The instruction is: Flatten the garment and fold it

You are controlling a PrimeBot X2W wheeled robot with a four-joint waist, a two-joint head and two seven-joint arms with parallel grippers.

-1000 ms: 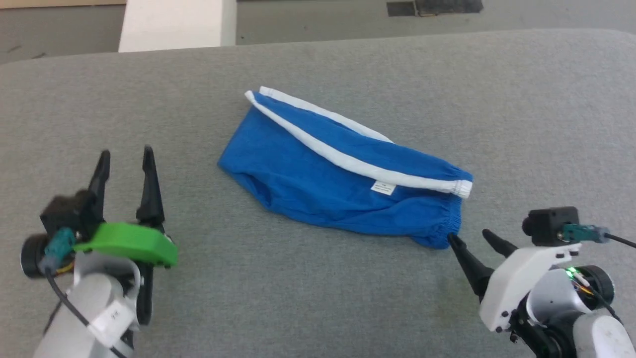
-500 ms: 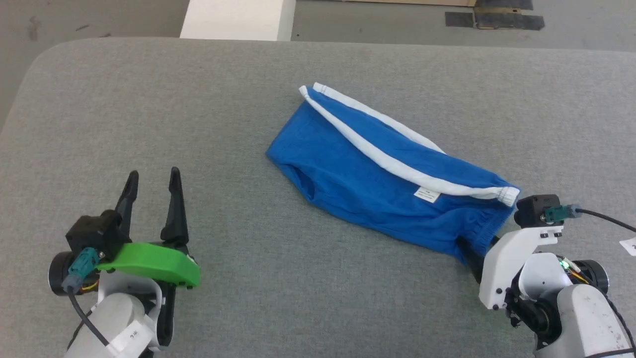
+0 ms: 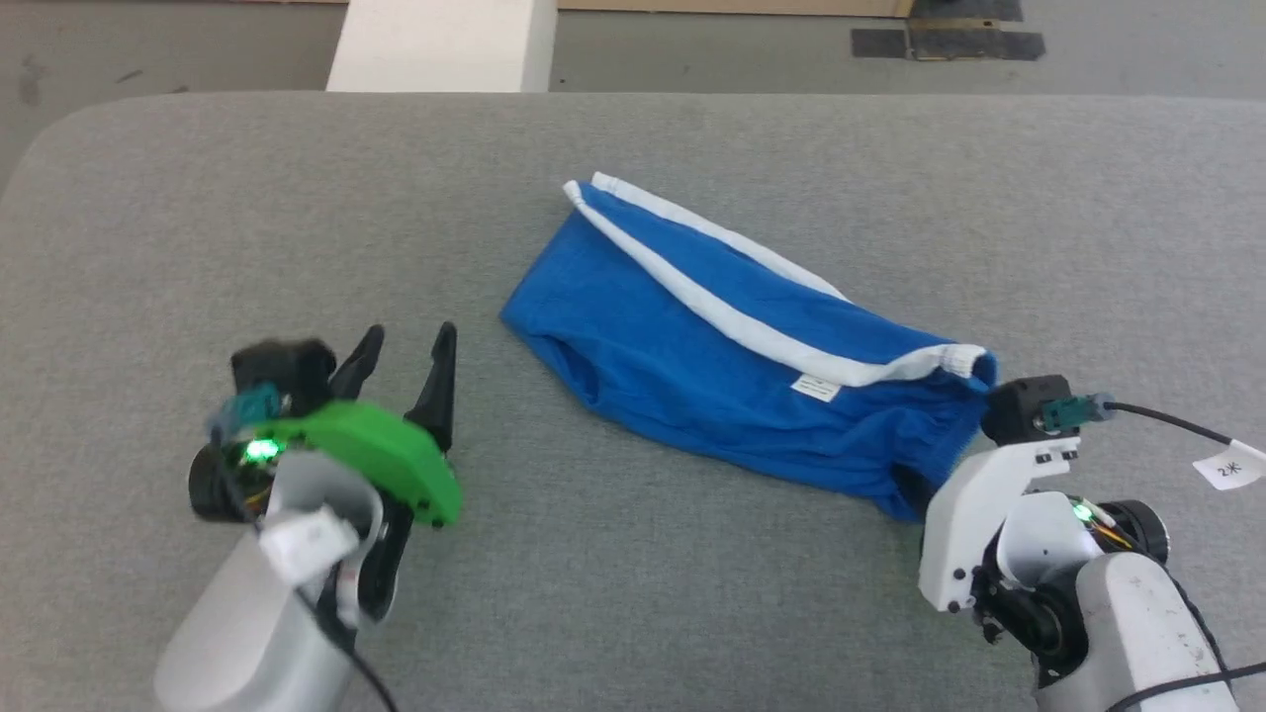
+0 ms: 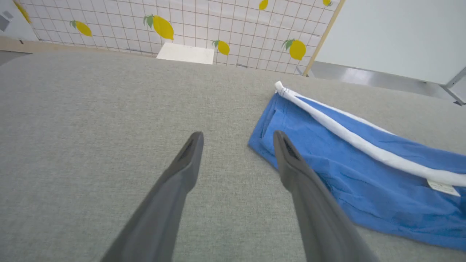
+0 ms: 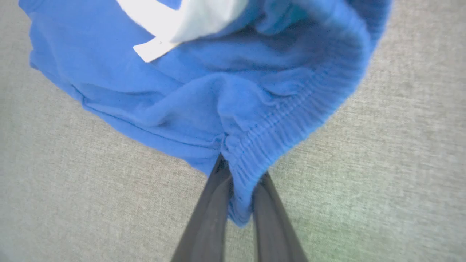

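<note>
The garment point(image 3: 712, 366), blue shorts with white trim bands and a small white tag point(image 3: 816, 388), lies slanted across the middle of the grey table. My right gripper point(image 3: 918, 491) sits at its near right corner. In the right wrist view the right gripper point(image 5: 242, 171) is shut on the ribbed elastic edge of the garment point(image 5: 204, 91), fabric pinched between the two fingers. My left gripper point(image 3: 410, 341) stands open just left of the shorts' left end. Seen from the left wrist, the left gripper point(image 4: 237, 136) holds nothing, with the garment point(image 4: 346, 174) beside its right finger.
The grey padded table point(image 3: 633, 593) stretches wide around the shorts. A white block point(image 3: 440, 44) stands on the floor beyond the far edge. A paper label point(image 3: 1226, 465) hangs on the right wrist's cable. A lemon-patterned tiled wall point(image 4: 218, 22) lies behind.
My right gripper has reached the garment's corner and shut on its elastic edge. My left gripper has come closer to the shorts' left end. The head camera has also shifted.
</note>
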